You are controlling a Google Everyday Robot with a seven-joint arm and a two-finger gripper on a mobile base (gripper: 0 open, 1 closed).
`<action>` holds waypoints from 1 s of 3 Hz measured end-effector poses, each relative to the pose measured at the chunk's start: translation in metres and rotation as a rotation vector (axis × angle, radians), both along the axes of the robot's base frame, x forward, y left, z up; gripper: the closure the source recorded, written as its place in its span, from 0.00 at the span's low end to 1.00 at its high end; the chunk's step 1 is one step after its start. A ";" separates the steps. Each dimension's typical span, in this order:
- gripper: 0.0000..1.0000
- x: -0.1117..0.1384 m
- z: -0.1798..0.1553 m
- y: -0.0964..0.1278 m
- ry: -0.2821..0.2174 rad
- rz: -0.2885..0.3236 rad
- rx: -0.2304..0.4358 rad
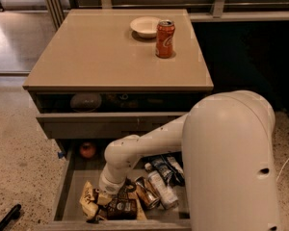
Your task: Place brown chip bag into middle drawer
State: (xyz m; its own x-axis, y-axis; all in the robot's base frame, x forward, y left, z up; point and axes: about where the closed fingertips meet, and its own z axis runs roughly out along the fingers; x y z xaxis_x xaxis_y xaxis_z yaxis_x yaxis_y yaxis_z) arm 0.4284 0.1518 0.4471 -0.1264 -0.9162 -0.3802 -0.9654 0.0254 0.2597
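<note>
The brown chip bag (119,208) lies on the floor of the open middle drawer (80,176), near its front left corner, with a cream-tan end (88,200) pointing left. My gripper (105,198) is down inside the drawer, right over the bag and touching or nearly touching it. The white wrist above it hides most of the hand. The big white arm housing fills the lower right of the view and hides the drawer's right side.
A red apple (87,149) sits at the drawer's back left. Small dark packets (167,169) and cans (147,193) lie right of the bag. On the tan cabinet top stand an orange soda can (164,38) and a white bowl (145,26). A grey drawer front (86,125) overhangs above.
</note>
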 end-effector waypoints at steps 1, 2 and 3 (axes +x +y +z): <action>0.07 0.000 0.000 0.000 0.000 0.000 0.000; 0.00 0.000 0.000 0.000 0.000 0.000 0.000; 0.00 0.000 0.000 0.000 0.000 0.000 0.000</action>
